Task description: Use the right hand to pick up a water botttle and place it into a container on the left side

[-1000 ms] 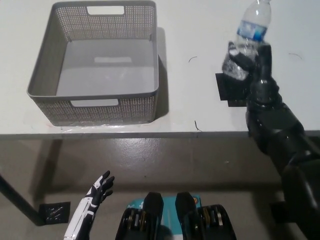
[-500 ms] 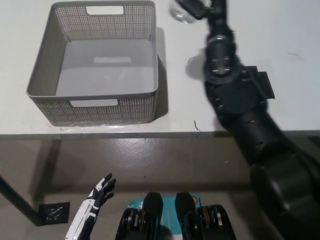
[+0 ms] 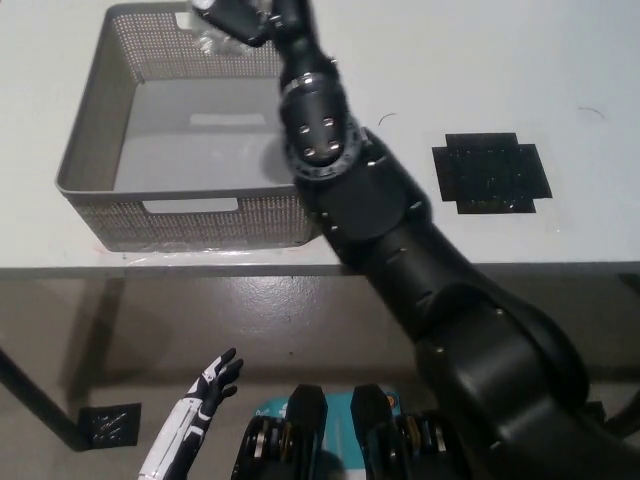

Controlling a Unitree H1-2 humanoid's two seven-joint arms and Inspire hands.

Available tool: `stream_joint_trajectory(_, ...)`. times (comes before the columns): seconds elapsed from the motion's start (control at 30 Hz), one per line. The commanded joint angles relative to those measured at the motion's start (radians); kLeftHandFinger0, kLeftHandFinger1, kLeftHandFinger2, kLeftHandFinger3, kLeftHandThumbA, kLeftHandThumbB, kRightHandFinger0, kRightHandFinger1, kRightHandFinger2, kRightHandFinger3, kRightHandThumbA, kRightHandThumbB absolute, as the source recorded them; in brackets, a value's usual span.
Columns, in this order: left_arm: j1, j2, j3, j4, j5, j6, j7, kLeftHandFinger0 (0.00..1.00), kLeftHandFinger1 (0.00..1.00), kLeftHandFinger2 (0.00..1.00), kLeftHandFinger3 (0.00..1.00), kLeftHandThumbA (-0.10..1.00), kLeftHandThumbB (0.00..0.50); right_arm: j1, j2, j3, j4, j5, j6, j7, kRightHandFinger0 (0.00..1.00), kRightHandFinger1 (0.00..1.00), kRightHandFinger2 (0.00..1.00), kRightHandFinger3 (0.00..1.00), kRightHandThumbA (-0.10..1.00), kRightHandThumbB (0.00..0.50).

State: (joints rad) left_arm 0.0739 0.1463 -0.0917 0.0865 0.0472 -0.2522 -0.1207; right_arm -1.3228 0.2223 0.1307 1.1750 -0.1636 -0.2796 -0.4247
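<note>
Transfer step: the right hand (image 3: pixel 240 18), fingers wrapped around the water bottle (image 3: pixel 210 38), hovers over the far rim of the grey basket (image 3: pixel 85 150). Next, lowering and release; open floor lies below the fingers. The left hand (image 3: pixel 205 392) rests low, fingers spread.

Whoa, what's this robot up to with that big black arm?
The robot is moving a water bottle into the gray basket on the table. Its black right hand reaches over the basket's far edge at the picture's top, with the clear bottle only partly visible there. The white left hand rests open, low below the table edge.
</note>
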Motion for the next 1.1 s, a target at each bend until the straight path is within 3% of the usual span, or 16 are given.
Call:
stream_joint_trajectory(0.0,-0.016,0.021,-0.006,-0.033,0.007,-0.011,-0.021,1.00,1.00,1.00,1.00,1.00,0.187,-0.068,0.019,0.009,0.056,-0.022,-0.095,-0.035,0.00,0.17,0.63,0.55,-0.10,0.136)
stream_joint_trajectory(0.03,-0.017,0.022,-0.008,-0.038,0.008,-0.008,-0.024,1.00,1.00,1.00,1.00,1.00,0.186,-0.062,0.018,0.016,0.075,-0.028,-0.103,-0.030,0.00,0.19,0.66,0.54,-0.10,0.130)
stream_joint_trajectory(0.07,-0.017,0.024,-0.009,-0.046,0.009,0.000,-0.026,1.00,1.00,1.00,1.00,1.00,0.186,-0.053,0.016,0.021,0.093,-0.028,-0.103,-0.015,0.00,0.24,0.72,0.62,-0.10,0.127)
stream_joint_trajectory(0.17,-0.023,0.026,-0.012,-0.048,0.018,0.003,-0.026,1.00,1.00,1.00,1.00,1.00,0.184,-0.038,0.005,0.023,0.118,-0.016,-0.106,0.033,0.00,0.31,0.75,0.78,-0.10,0.109)
stream_joint_trajectory(0.27,-0.036,0.031,-0.015,-0.049,0.018,0.009,-0.037,1.00,1.00,1.00,1.00,1.00,0.171,-0.019,-0.010,0.055,0.152,-0.048,-0.086,0.030,0.00,0.39,0.82,0.87,-0.10,0.136)
stream_joint_trajectory(0.43,-0.049,0.033,-0.016,-0.048,0.016,0.016,-0.039,1.00,1.00,1.00,1.00,1.00,0.186,0.002,-0.028,0.083,0.165,-0.063,-0.068,0.021,0.00,0.38,0.81,0.88,-0.10,0.143)
stream_joint_trajectory(0.63,-0.056,0.039,-0.021,-0.049,0.023,0.022,-0.048,1.00,1.00,1.00,1.00,1.00,0.169,0.025,-0.042,0.091,0.178,-0.063,-0.086,0.028,0.01,0.41,0.82,0.89,-0.10,0.144)
stream_joint_trajectory(0.67,-0.058,0.039,-0.020,-0.051,0.023,0.025,-0.050,1.00,1.00,1.00,1.00,1.00,0.161,0.027,-0.045,0.091,0.182,-0.063,-0.080,0.035,0.09,0.48,0.83,0.88,-0.06,0.165)
stream_joint_trajectory(0.7,-0.059,0.040,-0.020,-0.053,0.023,0.027,-0.051,1.00,1.00,1.00,1.00,1.00,0.159,0.027,-0.049,0.090,0.184,-0.062,-0.076,0.043,0.11,0.48,0.79,0.81,-0.05,0.169)
stream_joint_trajectory(0.73,-0.062,0.042,-0.022,-0.054,0.028,0.026,-0.053,1.00,1.00,1.00,1.00,1.00,0.159,0.027,-0.057,0.091,0.184,-0.057,-0.065,0.089,0.52,0.85,1.00,1.00,0.28,0.245)
stream_joint_trajectory(0.77,-0.065,0.042,-0.022,-0.054,0.029,0.028,-0.054,1.00,1.00,1.00,1.00,1.00,0.159,0.027,-0.064,0.093,0.184,-0.056,-0.061,0.120,0.70,0.90,1.00,1.00,0.37,0.249)
stream_joint_trajectory(0.8,-0.068,0.043,-0.023,-0.053,0.029,0.029,-0.056,1.00,1.00,1.00,1.00,1.00,0.164,0.027,-0.069,0.086,0.183,-0.043,-0.055,0.159,0.87,1.00,1.00,1.00,0.47,0.310)
stream_joint_trajectory(0.87,-0.072,0.045,-0.024,-0.052,0.031,0.036,-0.061,1.00,1.00,1.00,1.00,1.00,0.178,0.030,-0.083,0.086,0.181,-0.036,-0.060,0.223,0.93,1.00,1.00,1.00,0.64,0.386)
stream_joint_trajectory(0.93,-0.079,0.047,-0.026,-0.052,0.032,0.039,-0.065,1.00,1.00,1.00,1.00,1.00,0.180,0.030,-0.090,0.080,0.178,-0.031,-0.058,0.246,1.00,1.00,1.00,1.00,0.71,0.397)
stream_joint_trajectory(1.03,-0.086,0.051,-0.033,-0.048,0.034,0.038,-0.075,1.00,1.00,1.00,1.00,1.00,0.176,0.032,-0.109,0.110,0.175,-0.066,-0.045,0.268,1.00,1.00,1.00,1.00,0.93,0.439)
stream_joint_trajectory(1.07,-0.090,0.051,-0.035,-0.047,0.034,0.039,-0.078,1.00,1.00,1.00,1.00,1.00,0.175,0.034,-0.114,0.112,0.173,-0.068,-0.044,0.271,1.00,1.00,1.00,1.00,0.95,0.448)
